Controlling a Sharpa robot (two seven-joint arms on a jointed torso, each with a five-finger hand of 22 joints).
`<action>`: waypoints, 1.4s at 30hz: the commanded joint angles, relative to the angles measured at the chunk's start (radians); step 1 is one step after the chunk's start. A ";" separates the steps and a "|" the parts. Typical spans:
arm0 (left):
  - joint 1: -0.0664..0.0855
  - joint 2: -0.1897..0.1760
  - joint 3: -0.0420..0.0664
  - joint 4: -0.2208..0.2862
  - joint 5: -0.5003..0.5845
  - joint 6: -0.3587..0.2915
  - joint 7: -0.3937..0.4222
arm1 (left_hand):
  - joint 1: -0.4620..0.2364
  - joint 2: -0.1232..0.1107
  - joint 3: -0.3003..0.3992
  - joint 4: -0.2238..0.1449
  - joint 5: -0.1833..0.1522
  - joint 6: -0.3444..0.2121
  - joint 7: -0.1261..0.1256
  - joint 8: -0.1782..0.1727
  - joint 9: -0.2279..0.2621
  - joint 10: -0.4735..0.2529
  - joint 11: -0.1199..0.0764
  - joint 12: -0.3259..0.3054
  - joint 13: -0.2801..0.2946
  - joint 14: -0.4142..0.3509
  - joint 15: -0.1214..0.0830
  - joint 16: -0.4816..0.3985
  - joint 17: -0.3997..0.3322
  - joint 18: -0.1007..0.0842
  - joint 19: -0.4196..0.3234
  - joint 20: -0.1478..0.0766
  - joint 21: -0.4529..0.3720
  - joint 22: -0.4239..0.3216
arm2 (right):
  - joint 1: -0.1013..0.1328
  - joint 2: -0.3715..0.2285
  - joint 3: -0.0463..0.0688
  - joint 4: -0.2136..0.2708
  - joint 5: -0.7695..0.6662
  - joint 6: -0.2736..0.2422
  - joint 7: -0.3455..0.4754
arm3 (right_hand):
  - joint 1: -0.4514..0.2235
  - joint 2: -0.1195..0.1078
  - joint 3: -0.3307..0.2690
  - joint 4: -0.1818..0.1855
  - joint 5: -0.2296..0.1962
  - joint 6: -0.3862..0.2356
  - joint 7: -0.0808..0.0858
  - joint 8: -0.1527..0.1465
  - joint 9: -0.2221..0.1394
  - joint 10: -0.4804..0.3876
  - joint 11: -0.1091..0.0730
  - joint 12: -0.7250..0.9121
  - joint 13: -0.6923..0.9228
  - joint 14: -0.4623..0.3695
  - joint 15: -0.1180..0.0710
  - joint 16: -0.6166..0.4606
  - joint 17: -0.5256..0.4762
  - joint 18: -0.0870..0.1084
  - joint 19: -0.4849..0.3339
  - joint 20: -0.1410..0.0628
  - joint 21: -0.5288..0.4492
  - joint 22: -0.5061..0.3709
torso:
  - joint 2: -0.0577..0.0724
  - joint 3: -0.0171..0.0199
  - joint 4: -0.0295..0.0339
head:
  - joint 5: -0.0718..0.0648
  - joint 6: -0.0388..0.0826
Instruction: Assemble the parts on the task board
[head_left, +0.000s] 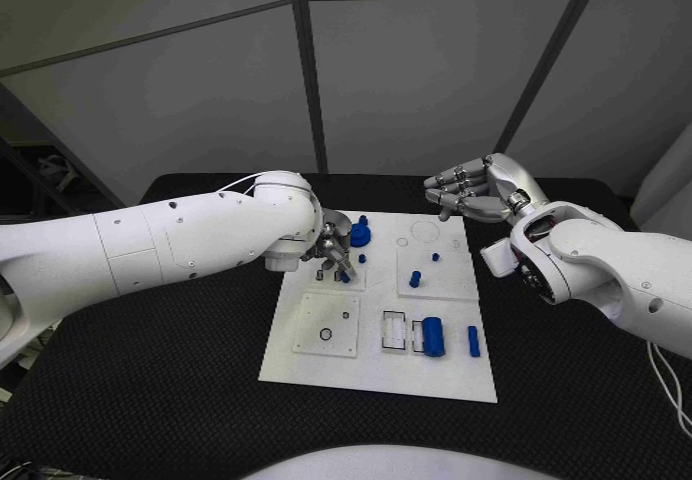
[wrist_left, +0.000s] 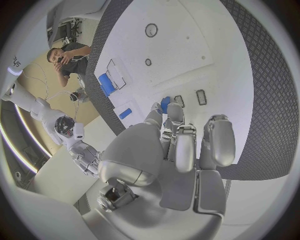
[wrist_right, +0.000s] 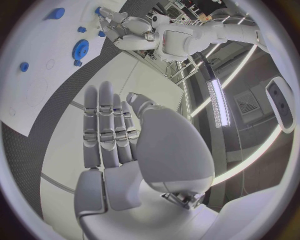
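**Left hand reaches down to the blue pieces**

While the right hand (head_left: 476, 190) waits above the far right corner of the task board (head_left: 378, 375), the left hand (head_left: 329, 252) is down low on the board's far left part. Its fingers (wrist_left: 176, 114) point down at the white plate. A small blue piece (wrist_left: 165, 104) sits right at the fingertips in the left wrist view. I cannot tell if the fingers pinch it or only touch it.

Just beside that hand, toward the far edge, lies a blue gear (head_left: 361, 235). A short blue peg (head_left: 415, 279) stands near the middle of the board. Closer to the robot, a blue cylinder (head_left: 434, 337) lies beside a clear frame, and a thin blue bar (head_left: 473, 341) lies next to it. Both point their long sides from near to far.

The right hand holds nothing. Its fingers are straight and side by side, with the palm turned toward the board.

I think the left hand does the next move, since it is much nearer to the small pieces. The piece at its fingertips lies straight ahead of them, so it needs only a small close.

No words or labels can be read on the board or the pieces.
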 joint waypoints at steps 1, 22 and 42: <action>-0.001 -0.005 -0.002 0.002 0.032 -0.009 -0.005 | 0.019 0.009 0.108 -0.079 0.007 0.000 -0.006 0.003 0.012 0.009 -0.008 -0.012 -0.005 0.078 -0.005 0.004 0.181 0.005 0.000 -0.009 0.007 0.003 | 0.002 0.001 0.000 0.000 -0.002 0.009 0.002 | -0.013 -0.002 -0.003 0.000 0.004 0.001 0.001 -0.003 -0.001 -0.001 0.005 -0.004 -0.002 0.005 0.000 -0.005 -0.001 0.011 0.004 0.001 -0.004 -0.002 | 0.000 0.0001 0.0001 | 0.002 -0.002; -0.002 -0.106 -0.003 0.079 0.162 -0.271 0.000 | -0.287 -0.212 0.771 -0.165 0.103 0.003 -0.013 0.080 0.160 0.055 -0.013 -0.053 -0.030 0.088 -0.010 0.015 0.205 0.001 0.018 -0.011 0.023 0.036 | 0.002 -0.014 0.000 0.001 -0.002 0.009 0.004 | -0.015 -0.004 -0.004 0.001 0.006 -0.003 0.003 -0.004 -0.002 -0.004 0.006 -0.005 -0.005 0.006 0.001 -0.009 -0.003 0.011 0.005 0.002 -0.008 -0.004 | -0.002 0.0066 0.0074 | 0.016 -0.005; -0.077 -0.162 -0.012 0.160 0.157 -0.544 0.010 | -0.310 -0.256 0.847 -0.162 0.126 0.010 -0.023 0.111 0.199 0.085 -0.023 -0.048 -0.024 0.090 -0.019 0.017 0.211 -0.006 0.040 -0.020 0.039 0.065 | 0.002 -0.011 0.000 -0.010 -0.002 0.011 0.002 | -0.017 -0.006 -0.005 0.002 0.007 -0.009 0.005 -0.006 -0.003 -0.008 0.008 -0.006 -0.009 0.007 0.002 -0.014 -0.006 0.011 0.005 0.003 -0.012 -0.006 | -0.003 0.0079 0.0090 | 0.020 -0.012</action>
